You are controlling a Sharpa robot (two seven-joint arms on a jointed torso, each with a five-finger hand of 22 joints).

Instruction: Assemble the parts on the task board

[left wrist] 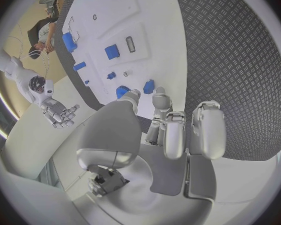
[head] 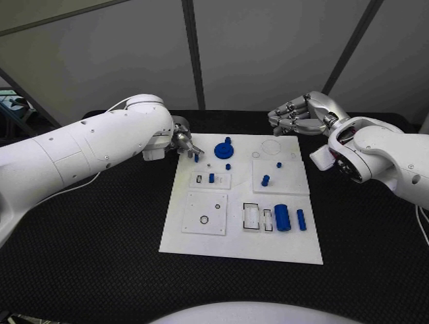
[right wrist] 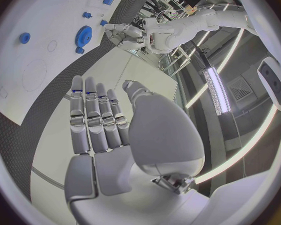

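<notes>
1. The black table (head: 78,270) carries the white task board (head: 242,246) at its middle.
2. Right hand (head: 300,115) hovers beyond the board's far corner, fingers loosely apart, holding nothing.
3. Left hand (head: 185,143) sits at the board's far-left edge; it holds nothing.
4. Blue parts: the gear (head: 224,147) and pegs (head: 265,180) look seated, while the cylinders (head: 282,217) lie loose, so plenty seems left.

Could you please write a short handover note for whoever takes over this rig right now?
Left hand: empty, fingers apart, at the far left corner of the white board.
Right hand: empty, open, raised beyond the board's far right corner.
Parts: a blue gear at the far end, small pegs mid-board, two blue cylinders lying near the right edge.
Done: cannot tell.
Left: the loose cylinders, at least.
</notes>
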